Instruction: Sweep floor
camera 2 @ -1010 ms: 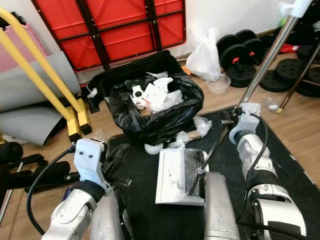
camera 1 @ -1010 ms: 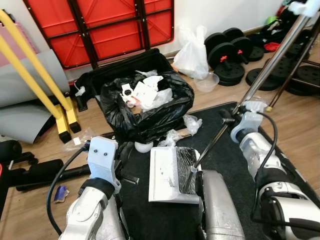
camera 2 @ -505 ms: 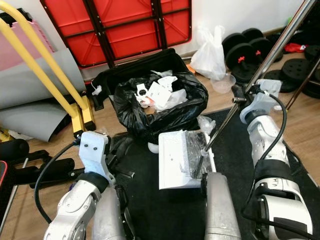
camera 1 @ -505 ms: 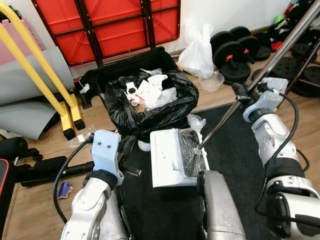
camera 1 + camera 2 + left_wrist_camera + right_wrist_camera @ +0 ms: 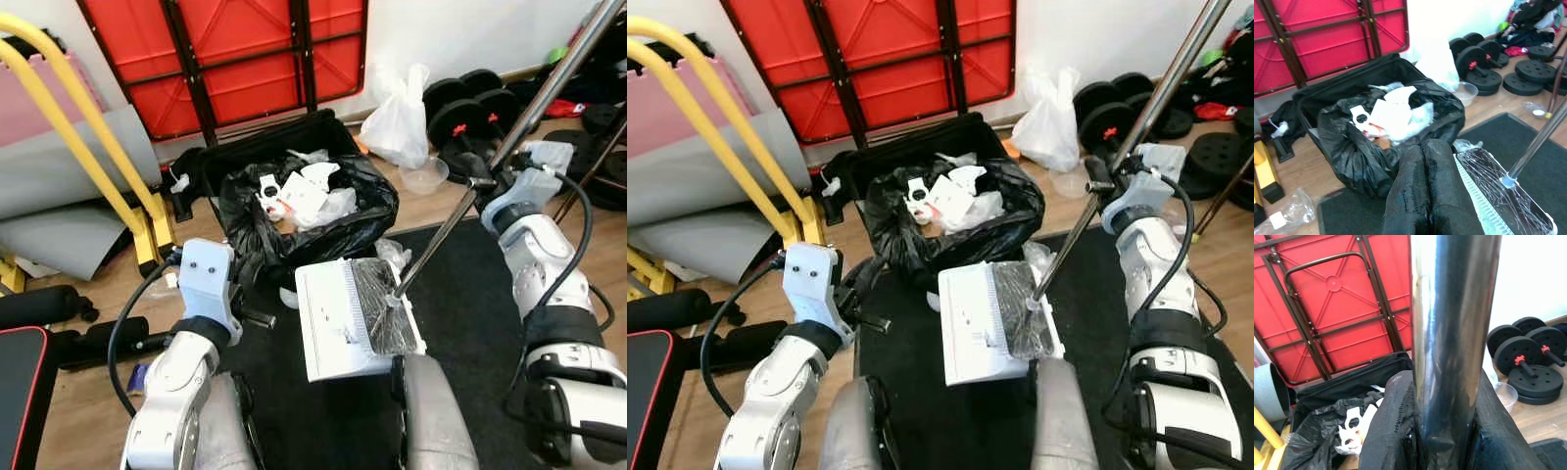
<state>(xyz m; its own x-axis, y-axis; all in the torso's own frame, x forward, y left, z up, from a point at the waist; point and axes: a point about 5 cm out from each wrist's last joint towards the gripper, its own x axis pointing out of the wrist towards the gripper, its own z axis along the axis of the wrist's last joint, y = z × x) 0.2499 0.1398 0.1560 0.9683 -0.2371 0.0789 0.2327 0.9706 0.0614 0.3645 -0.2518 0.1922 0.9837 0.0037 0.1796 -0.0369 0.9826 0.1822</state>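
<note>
Black bin bag (image 5: pixel 312 227) holds white scraps (image 5: pixel 306 191) (dustpan (image 5: pixel 338 319) beside)

A red folded table (image 5: pixel 235 49) leaned against the white wall (image 5: pixel 460 34). The wooden floor (image 5: pixel 88 411) carried a black mat (image 5: pixel 470 294), black dumbbells (image 5: pixel 460 103) and a yellow frame (image 5: pixel 88 147) beside grey padding (image 5: pixel 59 186).
</note>
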